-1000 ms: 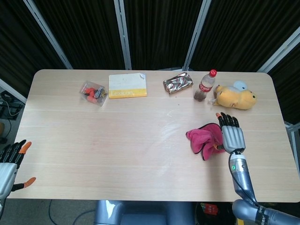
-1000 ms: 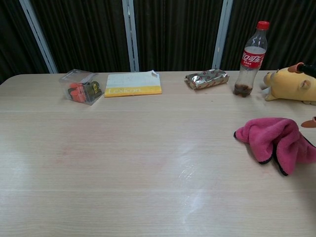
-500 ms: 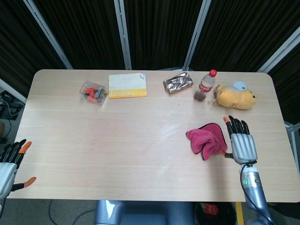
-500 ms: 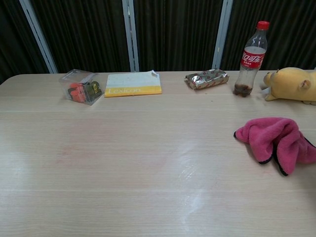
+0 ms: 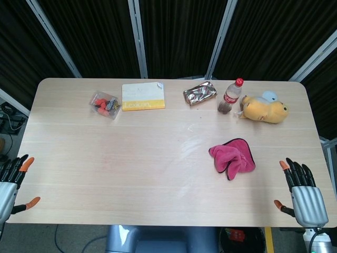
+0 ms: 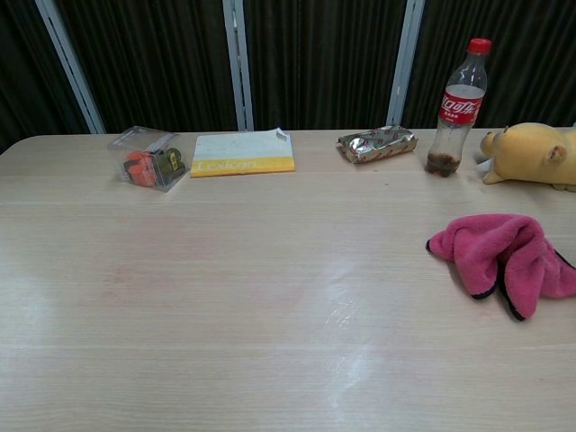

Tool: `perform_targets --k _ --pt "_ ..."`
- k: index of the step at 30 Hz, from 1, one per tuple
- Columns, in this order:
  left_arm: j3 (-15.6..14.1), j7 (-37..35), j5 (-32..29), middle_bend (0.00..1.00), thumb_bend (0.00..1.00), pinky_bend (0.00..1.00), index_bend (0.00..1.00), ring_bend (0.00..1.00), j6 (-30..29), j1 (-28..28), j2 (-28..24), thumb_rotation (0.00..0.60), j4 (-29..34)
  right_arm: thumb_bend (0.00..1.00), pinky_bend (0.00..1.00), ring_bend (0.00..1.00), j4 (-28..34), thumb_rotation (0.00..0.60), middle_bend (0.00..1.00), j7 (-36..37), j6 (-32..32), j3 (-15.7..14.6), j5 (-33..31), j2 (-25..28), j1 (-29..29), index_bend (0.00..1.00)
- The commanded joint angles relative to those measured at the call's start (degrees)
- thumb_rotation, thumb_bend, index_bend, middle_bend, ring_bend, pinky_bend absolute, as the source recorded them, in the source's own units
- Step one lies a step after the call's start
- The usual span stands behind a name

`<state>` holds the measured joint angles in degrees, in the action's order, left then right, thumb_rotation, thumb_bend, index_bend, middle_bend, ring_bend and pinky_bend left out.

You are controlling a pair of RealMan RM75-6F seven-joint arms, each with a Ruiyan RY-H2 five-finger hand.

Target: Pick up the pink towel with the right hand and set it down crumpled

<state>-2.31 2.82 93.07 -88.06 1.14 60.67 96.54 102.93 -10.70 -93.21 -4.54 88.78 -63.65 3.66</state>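
The pink towel (image 5: 232,157) lies crumpled on the right part of the table, and in the chest view the pink towel (image 6: 506,256) shows as a bunched heap with a dark edge. My right hand (image 5: 304,195) is off the table's near right corner, fingers spread, holding nothing, well clear of the towel. My left hand (image 5: 10,183) hangs by the near left corner, fingers apart and empty. Neither hand appears in the chest view.
Along the far side stand a clear box of small parts (image 5: 105,104), a yellow-and-white book (image 5: 143,96), a shiny snack packet (image 5: 199,93), a cola bottle (image 5: 230,96) and a yellow plush toy (image 5: 265,109). The wooden table (image 5: 131,163) spans both views.
My right hand has drawn back from the towel toward the near right corner, leaving the towel crumpled on the table. The left hand has barely moved.
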Motion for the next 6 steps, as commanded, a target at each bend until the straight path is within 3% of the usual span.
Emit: perform_targets --k 1,6 --pt "0.16 0.41 -0.57 0.0 0.0 0.0 0.02 0.0 0.48 0.16 -0.02 0.6 -0.27 0.0 0.0 0.0 -1.49 0.6 0.0 1.76 0.0 0.75 0.85 -0.35 -0.37 0.0" --pt "0.18 0.64 -1.08 0.0 0.0 0.0 0.02 0.0 0.81 0.18 -0.29 0.6 0.31 0.0 0.0 0.0 -1.75 0.6 0.0 0.96 0.62 1.01 1.77 -0.89 -0.66 0.0"
